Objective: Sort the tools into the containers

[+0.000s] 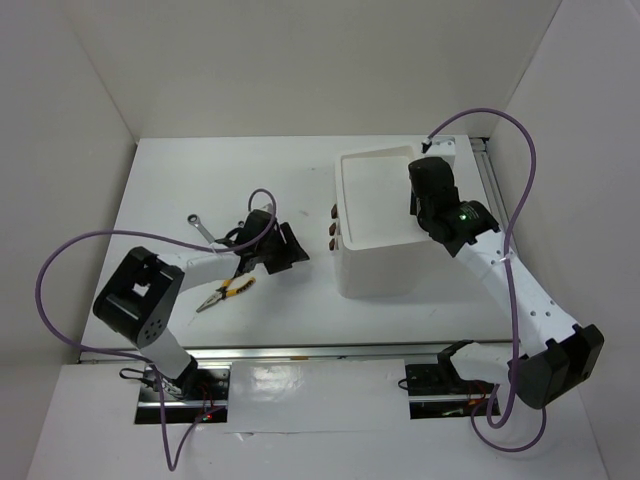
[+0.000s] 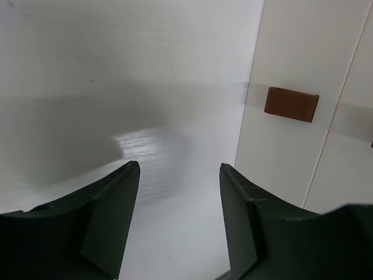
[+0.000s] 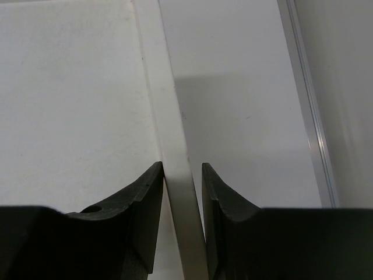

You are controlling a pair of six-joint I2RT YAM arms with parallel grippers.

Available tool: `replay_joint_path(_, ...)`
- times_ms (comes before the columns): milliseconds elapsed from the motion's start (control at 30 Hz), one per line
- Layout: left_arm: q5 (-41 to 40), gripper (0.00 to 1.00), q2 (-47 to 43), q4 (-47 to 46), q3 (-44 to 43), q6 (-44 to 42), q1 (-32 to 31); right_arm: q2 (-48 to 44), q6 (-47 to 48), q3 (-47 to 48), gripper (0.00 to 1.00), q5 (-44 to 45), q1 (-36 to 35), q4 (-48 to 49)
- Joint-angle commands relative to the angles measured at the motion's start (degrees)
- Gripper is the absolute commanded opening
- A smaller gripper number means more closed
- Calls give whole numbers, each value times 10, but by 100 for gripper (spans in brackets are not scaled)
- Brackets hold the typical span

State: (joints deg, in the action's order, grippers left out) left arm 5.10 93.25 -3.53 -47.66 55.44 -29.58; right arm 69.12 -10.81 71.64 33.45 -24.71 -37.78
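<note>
The containers are one white box unit [image 1: 388, 268] with a rimmed top tray and dark red-brown drawer handles [image 1: 331, 229] on its left face. My right gripper [image 1: 424, 200] is at the tray's right side, shut on the thin rim wall [image 3: 169, 116]; in the right wrist view the gripper [image 3: 182, 166] has one finger on each side of the rim. My left gripper [image 1: 292, 247] stands open and empty just left of the drawers; its wrist view shows the gripper [image 2: 179, 166] near a drawer handle [image 2: 291, 104]. Yellow-black pliers [image 1: 225, 292] and a silver wrench [image 1: 200, 226] lie on the table beside the left arm.
White walls enclose the table on the left, back and right. A metal rail [image 3: 308, 116] runs along the table's right edge, just beyond the box. Purple cables [image 1: 60, 262] loop off both arms.
</note>
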Motion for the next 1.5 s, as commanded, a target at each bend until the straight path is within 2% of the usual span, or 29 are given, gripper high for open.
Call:
replay_joint_path(0,54,69,6,-90,34,63,18,-19,-12,-12,6,50,7,23)
replay_joint_path(33,63,68,11,-114,48,81,26,-19,-12,-12,6,57,7,29)
replay_joint_path(133,106,63,22,-274,120,170,37,-30,-12,-25,6,57,7,36)
replay_joint_path(167,129,62,43,-391,155,193,37,-30,-12,-25,6,62,7,36)
replay_joint_path(233,138,60,73,-495,177,254,37,-30,-12,-25,6,62,7,36)
replay_joint_path(333,151,60,137,-607,170,303,32,-30,-12,-19,6,57,7,30)
replay_joint_path(400,157,60,167,-647,159,326,22,-30,-12,-19,6,57,7,30)
replay_joint_path(467,136,60,204,-704,159,359,16,-30,-12,-13,6,50,7,30)
replay_joint_path(533,136,60,228,-728,145,372,16,-36,-12,-13,3,44,7,30)
replay_joint_path(667,129,60,278,-750,108,394,10,-47,-12,-25,3,44,7,30)
replay_joint_path(833,129,60,343,-825,57,424,-6,-58,-12,-31,3,44,12,30)
replay_joint_path(1000,134,60,378,-832,21,436,-22,-58,-12,-31,5,50,12,30)
replay_joint_path(1200,134,56,378,-832,20,449,-28,-58,-12,-31,5,50,12,30)
replay_joint_path(1400,134,53,383,-870,46,460,-28,-58,-12,-31,6,44,12,30)
replay_joint_path(1467,140,49,383,-889,62,466,-28,-52,-12,-26,6,39,12,25)
